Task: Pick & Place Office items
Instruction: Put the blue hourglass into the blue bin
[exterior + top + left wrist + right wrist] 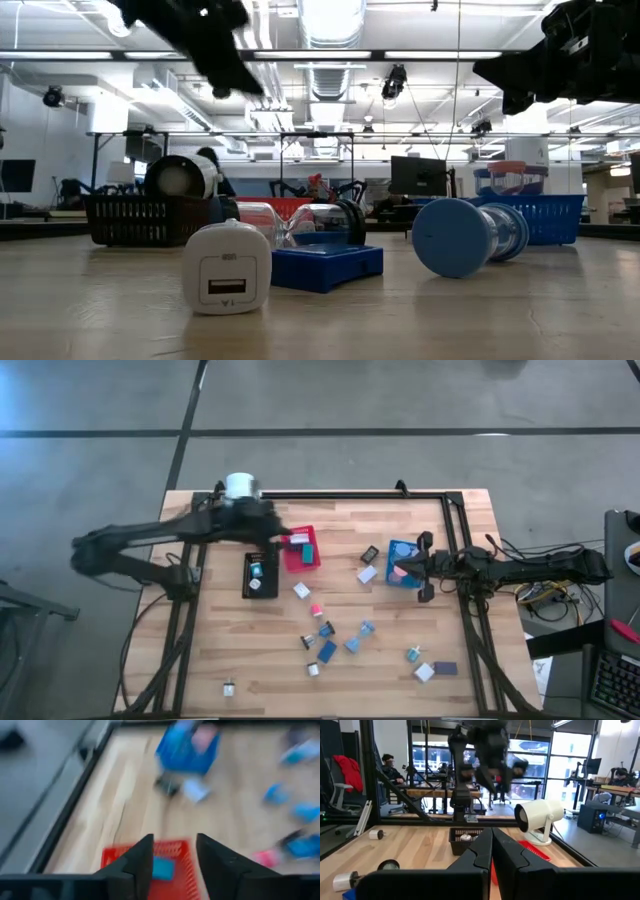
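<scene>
Red bin (301, 550) is sitting under the left gripper (172, 851), fingers parted, empty; a teal block (163, 868) is lying inside, long axis across them. Right gripper (491, 851) is hovering closed over the blue bin (402, 565).

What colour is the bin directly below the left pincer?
Red; the bin shows best in the high view, holding a teal piece.

You are not getting any readable text here: no words, brand names or numbers are showing on the table or the things on it. The nearest thing to a sign is a small mark under the port of the white USB charger (227, 268), and it is reading too small for you to make out.
</scene>
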Available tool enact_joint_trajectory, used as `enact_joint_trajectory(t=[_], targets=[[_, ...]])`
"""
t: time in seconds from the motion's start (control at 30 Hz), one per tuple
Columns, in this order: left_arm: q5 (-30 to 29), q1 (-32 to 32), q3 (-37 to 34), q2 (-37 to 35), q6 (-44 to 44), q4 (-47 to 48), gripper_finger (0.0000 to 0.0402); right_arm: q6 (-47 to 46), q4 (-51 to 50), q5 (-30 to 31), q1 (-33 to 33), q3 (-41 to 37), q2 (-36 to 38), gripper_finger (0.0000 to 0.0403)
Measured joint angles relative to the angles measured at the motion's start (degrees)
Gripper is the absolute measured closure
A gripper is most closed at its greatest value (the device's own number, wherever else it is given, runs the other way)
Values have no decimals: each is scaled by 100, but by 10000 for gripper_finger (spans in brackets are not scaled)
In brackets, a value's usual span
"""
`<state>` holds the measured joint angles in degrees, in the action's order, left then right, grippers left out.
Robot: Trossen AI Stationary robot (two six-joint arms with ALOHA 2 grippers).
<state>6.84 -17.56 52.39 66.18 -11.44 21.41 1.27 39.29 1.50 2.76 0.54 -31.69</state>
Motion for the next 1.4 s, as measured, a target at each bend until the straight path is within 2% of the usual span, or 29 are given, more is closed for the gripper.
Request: enact_joint_trajectory(t=[0.13, 0.3, 0.43, 0.6, 0.87, 1.17, 1.4], targets=[[452, 105, -413, -1416, -160, -52, 309, -100, 55, 2, 2, 0, 6, 394], [431, 113, -1400, -2960, 110, -239, 390, -115, 78, 3, 2, 0, 6, 394], [423, 113, -2283, -3853, 456, -775, 394, -140, 177, 4, 0, 0, 3, 394], [436, 109, -3321, -4572, 864, -1590, 398, -172, 175, 4, 1, 0, -3, 394], [738, 111, -4524, -5001, 1339, -3094, 399, -216, 164, 6, 1, 0, -3, 394], [810, 109, -4982, -5001, 966, -3141, 400, -216, 93, -28, 0, 0, -3, 394], [1301, 92, -5134, -5008, 839, -3126, 400, -265, -12, -37, 0, 0, -3, 394]])
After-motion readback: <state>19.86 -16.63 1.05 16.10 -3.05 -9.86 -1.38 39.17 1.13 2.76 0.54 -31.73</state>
